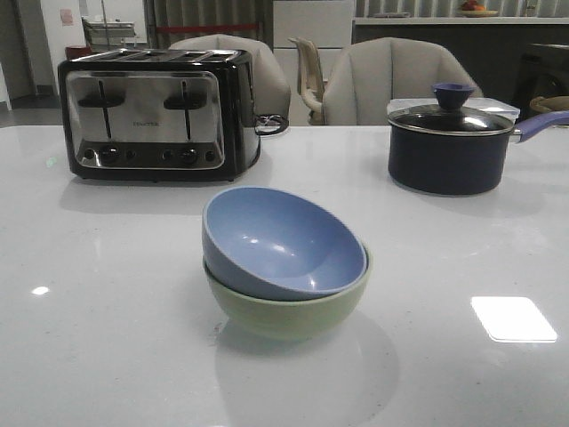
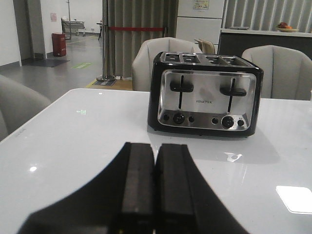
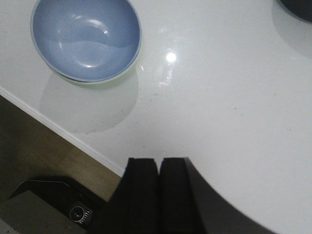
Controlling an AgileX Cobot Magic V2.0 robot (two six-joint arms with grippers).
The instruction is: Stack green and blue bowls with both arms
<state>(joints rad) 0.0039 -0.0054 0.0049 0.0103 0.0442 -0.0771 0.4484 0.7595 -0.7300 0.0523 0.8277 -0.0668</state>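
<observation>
The grey-blue bowl [image 1: 283, 242] sits tilted inside the pale green bowl [image 1: 289, 311] in the middle of the white table [image 1: 107, 311]. The stack also shows in the right wrist view, the blue bowl [image 3: 87, 39] with a sliver of the green bowl [image 3: 116, 78] beneath it. My right gripper [image 3: 158, 161] is shut and empty, raised over the table's front edge, apart from the bowls. My left gripper [image 2: 155, 146] is shut and empty, above the table, facing the toaster. Neither gripper shows in the front view.
A black and chrome toaster [image 1: 158, 116] stands at the back left and shows in the left wrist view [image 2: 204, 95]. A dark navy lidded saucepan [image 1: 452, 142] stands at the back right. Chairs [image 1: 391, 80] line the far edge. The floor [image 3: 44, 151] shows below the near edge.
</observation>
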